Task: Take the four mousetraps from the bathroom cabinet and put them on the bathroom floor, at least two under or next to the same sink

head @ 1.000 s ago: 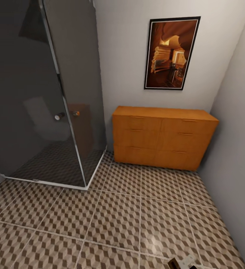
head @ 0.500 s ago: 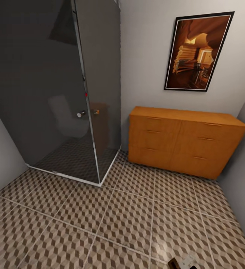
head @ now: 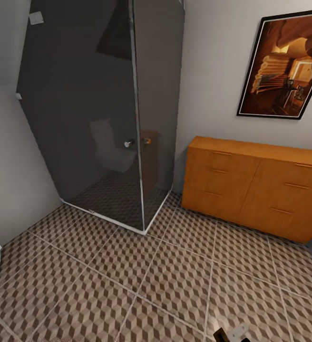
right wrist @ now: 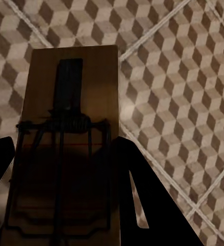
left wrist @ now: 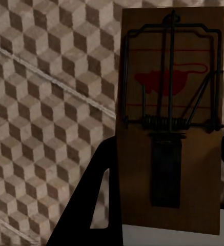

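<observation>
**Trap in the left gripper**

The left gripper (left wrist: 168, 205) grips 1 mousetrap (left wrist: 170, 118) between its dark fingers (left wrist: 91, 189). The wooden plate carries a wire spring and a red mark. Behind it lies cube-patterned floor (left wrist: 45, 102).

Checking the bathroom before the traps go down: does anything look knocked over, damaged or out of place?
Nothing stands out. The cabinet has its drawers shut, the picture hangs on the wall, and the shower enclosure looks intact. Each gripper holds a mousetrap over the bathroom floor.
</observation>
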{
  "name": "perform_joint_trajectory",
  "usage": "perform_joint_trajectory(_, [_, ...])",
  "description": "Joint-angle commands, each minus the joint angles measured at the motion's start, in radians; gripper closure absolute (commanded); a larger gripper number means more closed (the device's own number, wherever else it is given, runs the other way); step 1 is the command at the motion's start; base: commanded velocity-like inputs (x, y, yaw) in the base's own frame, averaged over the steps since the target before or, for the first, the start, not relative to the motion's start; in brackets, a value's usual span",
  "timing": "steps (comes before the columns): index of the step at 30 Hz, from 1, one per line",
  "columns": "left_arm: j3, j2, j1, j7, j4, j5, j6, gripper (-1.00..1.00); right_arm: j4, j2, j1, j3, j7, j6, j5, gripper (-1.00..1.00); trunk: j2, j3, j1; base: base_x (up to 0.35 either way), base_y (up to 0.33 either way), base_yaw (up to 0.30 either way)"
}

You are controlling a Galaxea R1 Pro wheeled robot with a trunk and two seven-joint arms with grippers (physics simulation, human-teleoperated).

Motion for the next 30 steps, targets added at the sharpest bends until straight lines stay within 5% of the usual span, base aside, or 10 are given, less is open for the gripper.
perform_joint_trajectory(1, [-0.008,0.0,-0.002,0.005,-0.005,0.007,-0.008,1.0,-0.003,-0.001,0.0,0.009,-0.005,-0.001,-0.009,1.0,-0.001,-0.001,0.0,0.0,0.0,0.292])
perform_joint_trajectory(30, [-0.008,0.0,-0.002,0.005,-0.005,0.007,-0.008,1.0,-0.001,-0.001,0.0,0.009,-0.007,-0.001,-0.009,1.0,-0.001,-0.001,0.0,0.0,0.0,0.292])
